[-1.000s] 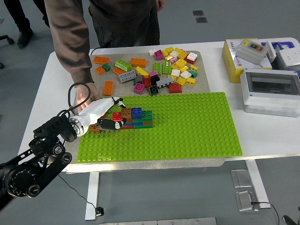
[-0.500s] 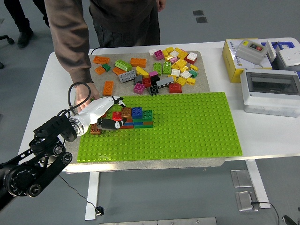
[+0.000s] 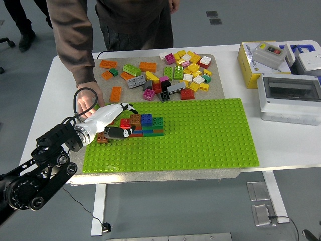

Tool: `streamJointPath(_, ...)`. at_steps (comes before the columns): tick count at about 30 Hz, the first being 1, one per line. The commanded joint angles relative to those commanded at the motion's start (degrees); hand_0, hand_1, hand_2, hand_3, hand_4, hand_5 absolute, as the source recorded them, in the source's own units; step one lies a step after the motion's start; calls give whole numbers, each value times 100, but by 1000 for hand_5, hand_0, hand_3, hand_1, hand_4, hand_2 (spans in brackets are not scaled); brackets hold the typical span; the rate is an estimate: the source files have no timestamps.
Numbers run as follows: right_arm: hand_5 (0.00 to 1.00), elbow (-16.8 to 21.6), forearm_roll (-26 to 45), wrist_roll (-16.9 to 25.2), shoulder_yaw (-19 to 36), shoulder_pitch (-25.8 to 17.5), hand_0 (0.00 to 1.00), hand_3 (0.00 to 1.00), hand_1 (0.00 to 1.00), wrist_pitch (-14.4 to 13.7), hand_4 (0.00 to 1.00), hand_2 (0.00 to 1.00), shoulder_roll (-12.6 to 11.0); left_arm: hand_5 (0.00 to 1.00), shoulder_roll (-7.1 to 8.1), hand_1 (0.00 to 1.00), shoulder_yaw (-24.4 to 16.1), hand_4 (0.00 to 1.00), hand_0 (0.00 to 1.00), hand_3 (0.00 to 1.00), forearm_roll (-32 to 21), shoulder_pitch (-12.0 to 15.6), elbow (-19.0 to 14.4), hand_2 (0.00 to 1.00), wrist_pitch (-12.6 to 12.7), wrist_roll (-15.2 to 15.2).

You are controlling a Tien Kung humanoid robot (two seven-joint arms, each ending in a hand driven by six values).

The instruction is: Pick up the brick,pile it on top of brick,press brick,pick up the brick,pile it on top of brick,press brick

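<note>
White table (image 3: 60, 75); green baseplate (image 3: 210, 135) at centre. Person's hand (image 3: 86, 103) rests at the plate's 10 o'clock corner. Left hand (image 3: 111, 122), fingers spread open, is at the 9 o'clock side of the brick stack (image 3: 146, 125). Loose bricks (image 3: 175, 75) heaped at 12 o'clock.

A robotics lab or test workshop is suggested. A white bench (image 3: 60, 75) is set on a bare grey floor (image 3: 210, 201), electrical enclosures (image 3: 290, 96) and a push-button switch box (image 3: 266, 54) (red and green buttons) are kept at its right edge, and a loose cable (image 3: 80, 201) is seen below.
</note>
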Motion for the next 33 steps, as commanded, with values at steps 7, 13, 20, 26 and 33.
streamJointPath(7,995,0,-29,-1,24,3,728,794,695,10,616,722,-4,303,-6,961,-5,694,997,768,-1,-6,12,966,-35,1)
streamJointPath(13,991,0,-42,-1,37,4,729,794,695,12,615,722,-7,315,-10,967,-22,710,997,771,-1,-10,20,969,-63,3)
streamJointPath(20,990,0,-60,-3,57,5,728,794,694,14,613,722,-11,350,-7,971,-55,750,998,779,17,-11,-25,979,-115,14)
streamJointPath(26,986,0,-164,-3,133,-1,728,793,694,22,611,718,-10,421,16,977,-199,816,998,801,45,0,-163,988,-167,19)
streamJointPath(33,984,0,-410,-13,280,2,728,793,693,32,611,709,-5,442,127,978,-404,832,998,802,-102,73,-400,985,-350,154)
